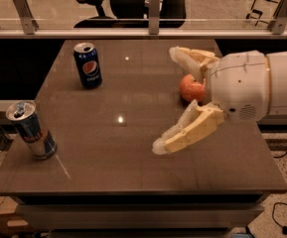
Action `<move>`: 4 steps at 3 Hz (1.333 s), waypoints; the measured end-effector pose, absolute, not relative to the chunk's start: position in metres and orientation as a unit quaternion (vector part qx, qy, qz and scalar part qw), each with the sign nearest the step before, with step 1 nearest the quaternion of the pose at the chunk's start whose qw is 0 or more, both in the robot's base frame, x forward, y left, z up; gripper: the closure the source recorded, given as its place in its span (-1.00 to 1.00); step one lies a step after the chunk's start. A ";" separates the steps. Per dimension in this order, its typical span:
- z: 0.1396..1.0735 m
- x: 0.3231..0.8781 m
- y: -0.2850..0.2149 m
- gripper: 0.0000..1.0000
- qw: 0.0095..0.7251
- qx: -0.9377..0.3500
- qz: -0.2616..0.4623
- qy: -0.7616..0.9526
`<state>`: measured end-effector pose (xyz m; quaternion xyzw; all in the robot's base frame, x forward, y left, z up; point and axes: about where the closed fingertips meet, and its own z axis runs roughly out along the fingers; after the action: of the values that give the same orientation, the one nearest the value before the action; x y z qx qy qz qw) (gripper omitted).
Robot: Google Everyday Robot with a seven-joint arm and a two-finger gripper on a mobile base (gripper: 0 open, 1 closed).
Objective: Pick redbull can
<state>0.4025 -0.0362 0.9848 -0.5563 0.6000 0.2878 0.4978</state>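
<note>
The redbull can (30, 129), slim and tall with silver and blue panels and a shiny top, stands upright at the table's front left corner. My gripper (164, 99) is over the right half of the table, well to the right of the can, with its two cream fingers spread wide and nothing between them. One finger (185, 132) points toward the front left, the other finger (190, 59) reaches toward the back.
A blue Pepsi can (88, 65) stands at the back left of the brown table (123, 172). A red apple (191, 88) lies at the right, partly behind my gripper. A glass railing (133, 26) and office chairs are behind the table.
</note>
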 end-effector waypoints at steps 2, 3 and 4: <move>0.966 0.407 0.011 -1.00 0.552 -0.535 0.325 0.551; 0.960 0.410 0.028 -1.00 0.565 -0.535 0.338 0.530; 0.955 0.418 0.046 -1.00 0.567 -0.542 0.351 0.511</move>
<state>0.4184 0.0460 0.9555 -0.5423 0.5106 0.3513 0.5672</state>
